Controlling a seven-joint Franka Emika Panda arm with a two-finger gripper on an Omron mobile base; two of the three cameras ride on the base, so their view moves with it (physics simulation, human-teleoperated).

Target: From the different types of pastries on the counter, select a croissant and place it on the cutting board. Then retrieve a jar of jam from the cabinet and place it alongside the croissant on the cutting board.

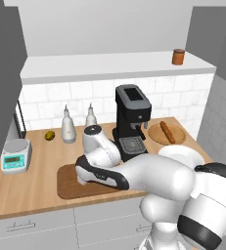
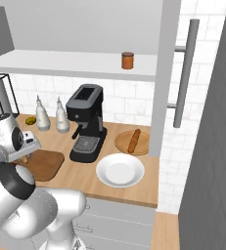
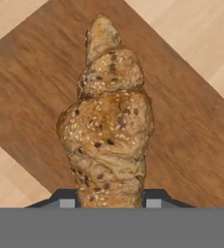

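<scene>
Golden-brown croissant (image 3: 108, 126) fills the centre of the hand view, clamped between the gripper (image 3: 110, 201) tips at the bottom, over the dark cutting board (image 3: 31, 92). Releasing from too high could let it roll toward the board's edge onto the counter (image 3: 191, 29).

Both base views share the counter (image 1: 41, 180) (opposite sides); hand view looks close down.

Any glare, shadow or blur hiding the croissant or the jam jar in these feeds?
Hand view: croissant sharp and evenly lit against the cutting board, no glare. Left base view: jar of jam small but clear on the shelf; the arm hides part of the board. Right base view: soft, flat lighting, slightly coarse render.
</scene>
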